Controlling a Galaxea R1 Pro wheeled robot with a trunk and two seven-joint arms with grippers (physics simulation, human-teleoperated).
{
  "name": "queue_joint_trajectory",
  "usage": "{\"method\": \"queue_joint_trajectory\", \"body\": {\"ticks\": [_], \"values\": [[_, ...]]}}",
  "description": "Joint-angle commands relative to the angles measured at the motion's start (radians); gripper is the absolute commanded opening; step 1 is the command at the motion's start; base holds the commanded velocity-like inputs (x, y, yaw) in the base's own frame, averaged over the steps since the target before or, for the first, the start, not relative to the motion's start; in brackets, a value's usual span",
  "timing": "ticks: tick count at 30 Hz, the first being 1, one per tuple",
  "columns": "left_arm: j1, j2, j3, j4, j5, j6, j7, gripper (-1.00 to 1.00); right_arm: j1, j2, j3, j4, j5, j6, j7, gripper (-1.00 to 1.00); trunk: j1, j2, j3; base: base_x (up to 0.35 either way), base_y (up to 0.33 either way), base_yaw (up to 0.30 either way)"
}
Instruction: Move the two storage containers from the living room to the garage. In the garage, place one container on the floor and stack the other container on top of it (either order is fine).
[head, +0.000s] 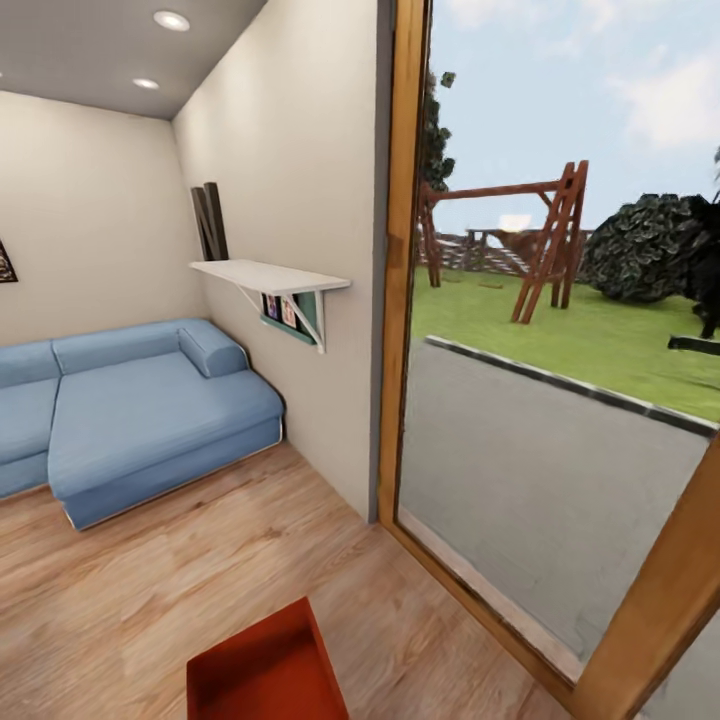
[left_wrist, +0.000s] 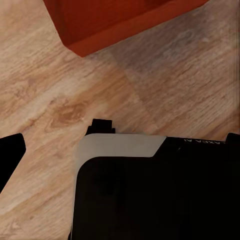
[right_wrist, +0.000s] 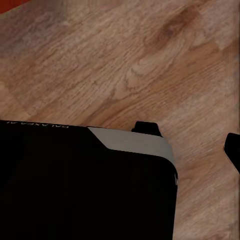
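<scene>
Nearby, storage container (head: 265, 670) lies lengthwise toward sofa (head: 150, 410).

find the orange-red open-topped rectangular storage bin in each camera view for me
Head view: the orange-red open-topped rectangular storage bin sits at the bottom edge, left of centre, on the light wood-plank floor.
Left wrist view: its corner and outer wall fill the top edge, cut off by the frame.
Right wrist view: a thin orange-red sliver at the top-left corner is probably the same bin.
Shared landmark: the wood-plank floor lies under it in all three.
</scene>
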Motion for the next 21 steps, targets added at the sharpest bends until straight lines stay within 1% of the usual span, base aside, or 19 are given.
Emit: {"method": "queue_joint_trajectory", "body": {"ticks": [1,6,9,13,21], "values": [[-0.001,0.0,-0.003,0.0,0.01,-0.001,-0.002,1.0,-0.001,0.001,0.008,0.002,-0.01,-0.005,-0.001,1.0,0.0,-0.001,-0.001,0.236,-0.177,0.001],[-0.001,0.001,-0.003,0.0,0.011,-0.001,-0.002,1.0,-0.001,0.002,0.007,0.002,-0.01,-0.005,-0.001,1.0,0.0,-0.001,-0.001,0.229,-0.154,0.0],[-0.001,0.002,-0.003,0.0,0.011,-0.001,-0.002,1.0,-0.001,0.001,0.008,0.002,-0.01,-0.005,-0.001,1.0,0.0,-0.001,-0.001,0.098,-0.05,0.053],[-0.001,0.002,-0.003,0.0,0.011,-0.001,-0.002,1.0,-0.001,0.001,0.009,0.002,-0.01,-0.005,-0.001,1.0,0.0,-0.001,-0.001,0.019,-0.009,0.216],[-0.001,0.002,-0.003,0.0,0.011,-0.001,-0.001,1.0,-0.001,0.001,0.009,0.002,-0.01,-0.005,-0.001,1.0,0.0,-0.001,-0.001,0.002,-0.001,0.267]]}}
